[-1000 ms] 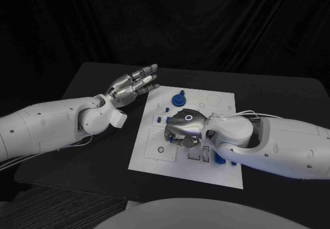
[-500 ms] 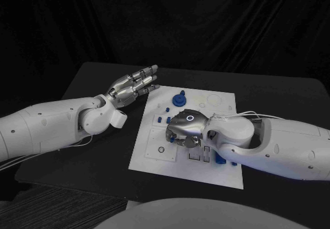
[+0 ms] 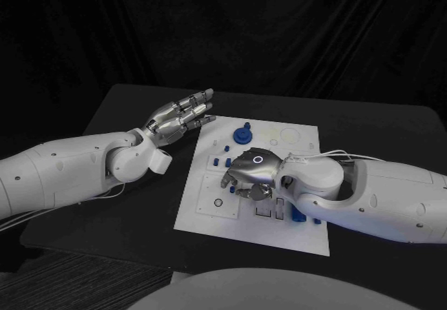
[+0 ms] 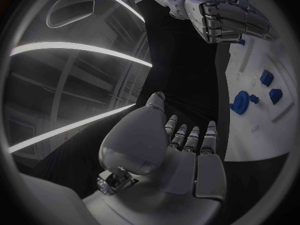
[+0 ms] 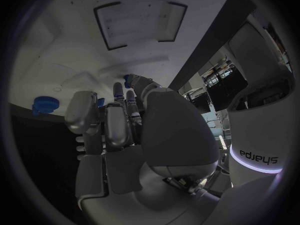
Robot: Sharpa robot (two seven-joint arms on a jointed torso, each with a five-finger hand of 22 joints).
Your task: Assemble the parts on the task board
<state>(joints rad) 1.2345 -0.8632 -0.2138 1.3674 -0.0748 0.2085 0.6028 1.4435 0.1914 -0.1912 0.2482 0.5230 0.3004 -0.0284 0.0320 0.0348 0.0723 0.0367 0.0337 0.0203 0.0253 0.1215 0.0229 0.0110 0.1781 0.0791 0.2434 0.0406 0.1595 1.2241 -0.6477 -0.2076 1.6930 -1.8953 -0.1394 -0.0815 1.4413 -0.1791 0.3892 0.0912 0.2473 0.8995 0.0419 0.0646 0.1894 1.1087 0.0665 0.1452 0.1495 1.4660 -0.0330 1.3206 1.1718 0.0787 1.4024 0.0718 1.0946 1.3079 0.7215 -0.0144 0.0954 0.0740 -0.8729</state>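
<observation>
The left hand (image 3: 177,116) hovered above the counter (image 3: 121,213) just off the task board's (image 3: 223,223) far left corner, its fingers straight, slightly apart and holding nothing. On the board near its far edge stood a round blue part (image 3: 241,135). The right hand (image 3: 250,173) was over the middle of the board, fingers curled down among small blue parts (image 3: 216,161); whether it gripped one could not be told.
</observation>
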